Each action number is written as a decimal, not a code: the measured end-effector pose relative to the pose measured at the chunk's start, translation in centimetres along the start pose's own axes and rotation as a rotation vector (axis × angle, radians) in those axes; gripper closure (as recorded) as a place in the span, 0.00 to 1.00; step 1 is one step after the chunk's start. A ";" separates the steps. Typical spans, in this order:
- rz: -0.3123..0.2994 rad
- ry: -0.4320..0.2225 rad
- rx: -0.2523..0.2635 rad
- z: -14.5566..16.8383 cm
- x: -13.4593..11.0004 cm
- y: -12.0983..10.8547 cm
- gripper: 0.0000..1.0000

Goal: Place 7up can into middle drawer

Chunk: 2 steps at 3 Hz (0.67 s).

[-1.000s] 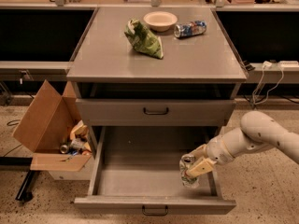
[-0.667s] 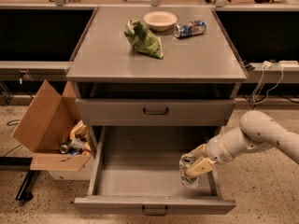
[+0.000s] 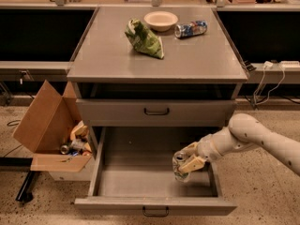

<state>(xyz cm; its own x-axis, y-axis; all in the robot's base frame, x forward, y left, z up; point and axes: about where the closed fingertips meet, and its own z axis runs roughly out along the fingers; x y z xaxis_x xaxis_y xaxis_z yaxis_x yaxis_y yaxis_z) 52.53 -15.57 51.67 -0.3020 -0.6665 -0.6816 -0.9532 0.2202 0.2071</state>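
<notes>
The 7up can [image 3: 179,168], whitish-silver with green lettering, is held upright inside the open middle drawer [image 3: 140,184], near its right wall and just above or on the grey floor. My gripper [image 3: 189,159] comes in from the right on a white arm and is shut on the can, with its tan fingers [image 3: 192,163] around the can's upper part. The drawer is pulled far out, and its black loop handle [image 3: 155,213] shows at the front edge.
The upper drawer front [image 3: 156,111] is shut. On the cabinet top lie a green chip bag [image 3: 144,39], a white bowl [image 3: 161,20] and a blue-and-silver can [image 3: 191,28] on its side. An open cardboard box [image 3: 49,130] with trash stands at the left.
</notes>
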 end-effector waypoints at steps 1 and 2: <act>-0.064 -0.098 0.024 3.4 0.9 -1.9 1.00; -0.087 -0.164 0.037 5.7 2.0 -2.7 1.00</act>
<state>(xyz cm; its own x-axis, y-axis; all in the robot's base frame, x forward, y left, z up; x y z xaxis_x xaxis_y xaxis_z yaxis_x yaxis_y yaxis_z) 54.57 -13.43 45.80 -0.2093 -0.5601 -0.8016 -0.9737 0.1944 0.1184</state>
